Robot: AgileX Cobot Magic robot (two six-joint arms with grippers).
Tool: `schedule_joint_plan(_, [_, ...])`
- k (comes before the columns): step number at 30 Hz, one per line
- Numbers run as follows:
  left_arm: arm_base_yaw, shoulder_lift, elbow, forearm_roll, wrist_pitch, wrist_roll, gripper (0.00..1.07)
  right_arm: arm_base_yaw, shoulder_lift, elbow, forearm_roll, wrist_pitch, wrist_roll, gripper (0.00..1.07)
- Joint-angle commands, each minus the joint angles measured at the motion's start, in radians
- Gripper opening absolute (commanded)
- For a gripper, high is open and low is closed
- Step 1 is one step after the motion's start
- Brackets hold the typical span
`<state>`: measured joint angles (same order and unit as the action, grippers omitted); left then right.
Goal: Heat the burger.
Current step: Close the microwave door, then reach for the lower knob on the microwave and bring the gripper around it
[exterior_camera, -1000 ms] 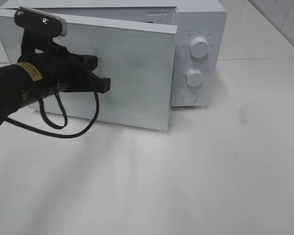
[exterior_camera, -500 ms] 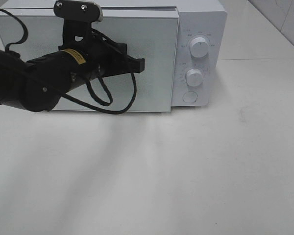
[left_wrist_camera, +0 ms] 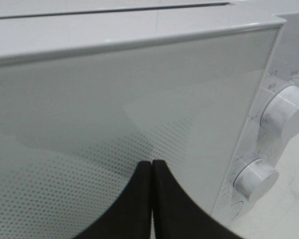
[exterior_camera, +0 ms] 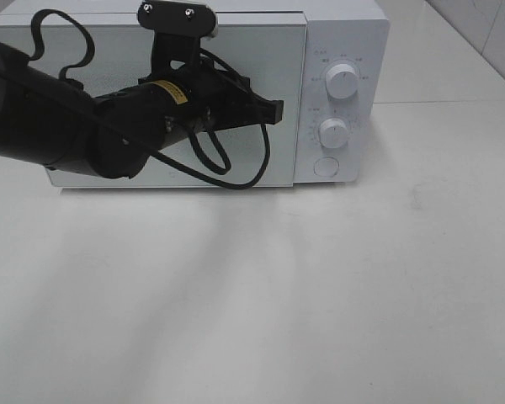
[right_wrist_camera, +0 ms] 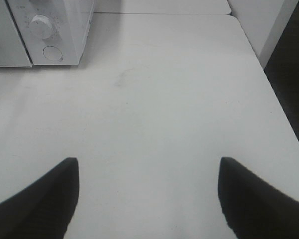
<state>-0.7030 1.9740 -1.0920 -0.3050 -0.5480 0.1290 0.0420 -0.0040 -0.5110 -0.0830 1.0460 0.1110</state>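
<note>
The burger is hidden; no view shows it. The white microwave (exterior_camera: 343,34) stands at the back of the table with its glass door (exterior_camera: 265,59) closed flush. My left gripper (exterior_camera: 276,111) is shut, fingertips pressed together with nothing between them, resting at the door's right part near the control panel. In the left wrist view the shut left gripper (left_wrist_camera: 152,164) sits right against the dotted door glass (left_wrist_camera: 89,124). My right gripper (right_wrist_camera: 148,163) hangs open and empty over bare table to the right of the microwave (right_wrist_camera: 50,20); the exterior view does not show it.
The control panel carries an upper knob (exterior_camera: 342,81), a lower knob (exterior_camera: 333,133) and a round button (exterior_camera: 326,167). The left arm's black cable (exterior_camera: 236,172) loops in front of the door. The white table (exterior_camera: 320,295) spreads in front; its right edge (right_wrist_camera: 281,114) drops off.
The microwave door swung from ajar to fully closed as my left arm swept right along it. The left gripper stayed shut; its tip now sits near the door's right edge.
</note>
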Motion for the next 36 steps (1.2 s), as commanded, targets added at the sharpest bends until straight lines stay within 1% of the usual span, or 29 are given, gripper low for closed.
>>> schedule_joint_plan(1, [0.031, 0.03, -0.063, -0.066, -0.049, 0.004, 0.0, -0.005, -0.026, 0.001, 0.0, -0.004, 0.004, 0.74])
schedule_joint_plan(8, [0.049, 0.035, -0.082, -0.066, -0.043, 0.004, 0.0, -0.005, -0.026, 0.001, 0.0, -0.004, 0.005, 0.74])
schedule_joint_plan(11, [0.04, 0.023, -0.082, -0.058, 0.007, 0.004, 0.0, -0.005, -0.026, 0.001, 0.0, -0.004, 0.005, 0.74])
schedule_joint_plan(12, [0.027, 0.011, -0.082, -0.058, 0.069, 0.004, 0.0, -0.005, -0.026, 0.001, 0.0, -0.004, 0.005, 0.74])
schedule_joint_plan(14, [0.021, 0.006, -0.082, -0.057, 0.094, 0.005, 0.0, -0.005, -0.026, 0.001, 0.0, -0.004, 0.005, 0.74])
schedule_joint_plan(16, [-0.001, -0.016, -0.081, -0.042, 0.215, 0.008, 0.0, -0.005, -0.026, 0.001, 0.0, -0.004, 0.005, 0.74])
schedule_joint_plan(17, [-0.001, -0.016, -0.081, -0.042, 0.215, 0.008, 0.0, -0.005, -0.026, 0.001, 0.0, -0.004, 0.005, 0.74])
schedule_joint_plan(19, [-0.018, -0.039, -0.081, -0.017, 0.34, 0.008, 0.1, -0.005, -0.026, 0.001, 0.0, -0.004, 0.005, 0.74])
schedule_joint_plan(20, [-0.018, -0.039, -0.081, -0.017, 0.34, 0.008, 0.1, -0.005, -0.026, 0.001, 0.0, -0.004, 0.005, 0.74])
schedule_joint_plan(21, [-0.029, -0.056, -0.081, -0.012, 0.42, 0.008, 0.23, -0.005, -0.026, 0.001, 0.0, -0.004, 0.005, 0.74])
schedule_joint_plan(22, [-0.032, -0.064, -0.081, -0.012, 0.464, 0.008, 0.34, -0.005, -0.026, 0.001, 0.0, -0.004, 0.005, 0.74])
schedule_joint_plan(23, [-0.032, -0.064, -0.081, -0.012, 0.464, 0.008, 0.34, -0.005, -0.026, 0.001, 0.0, -0.004, 0.005, 0.74])
schedule_joint_plan(24, [-0.038, -0.083, -0.081, -0.013, 0.561, 0.003, 0.6, -0.005, -0.026, 0.001, 0.0, -0.004, 0.005, 0.74])
schedule_joint_plan(25, [-0.038, -0.094, -0.081, -0.014, 0.609, 0.001, 0.74, -0.005, -0.026, 0.001, 0.0, -0.004, 0.005, 0.74])
schedule_joint_plan(26, [-0.038, -0.094, -0.081, -0.014, 0.609, 0.001, 0.74, -0.005, -0.026, 0.001, 0.0, -0.004, 0.005, 0.74])
schedule_joint_plan(27, [-0.038, -0.117, -0.081, -0.014, 0.704, 0.001, 0.94, -0.005, -0.026, 0.001, 0.0, -0.004, 0.005, 0.74])
schedule_joint_plan(28, [-0.036, -0.128, -0.081, -0.014, 0.745, 0.001, 1.01, -0.005, -0.026, 0.001, 0.0, -0.004, 0.005, 0.74])
schedule_joint_plan(29, [-0.036, -0.128, -0.081, -0.014, 0.745, 0.001, 1.01, -0.005, -0.026, 0.001, 0.0, -0.004, 0.005, 0.74])
schedule_joint_plan(31, [-0.036, -0.177, -0.081, -0.013, 0.907, 0.001, 1.01, -0.005, -0.026, 0.001, 0.0, -0.004, 0.005, 0.74])
schedule_joint_plan(32, [-0.036, -0.177, -0.081, -0.013, 0.907, 0.001, 1.01, -0.005, -0.026, 0.001, 0.0, -0.004, 0.005, 0.74])
schedule_joint_plan(33, [-0.036, -0.19, -0.081, -0.013, 0.931, 0.001, 1.01, -0.005, -0.026, 0.001, 0.0, -0.004, 0.005, 0.74])
schedule_joint_plan(34, [-0.036, -0.214, -0.081, -0.013, 0.993, 0.001, 1.01, -0.005, -0.026, 0.001, 0.0, -0.004, 0.005, 0.74])
schedule_joint_plan(36, [-0.036, -0.223, -0.081, -0.013, 1.017, 0.001, 1.01, -0.005, -0.026, 0.001, 0.0, -0.004, 0.005, 0.74])
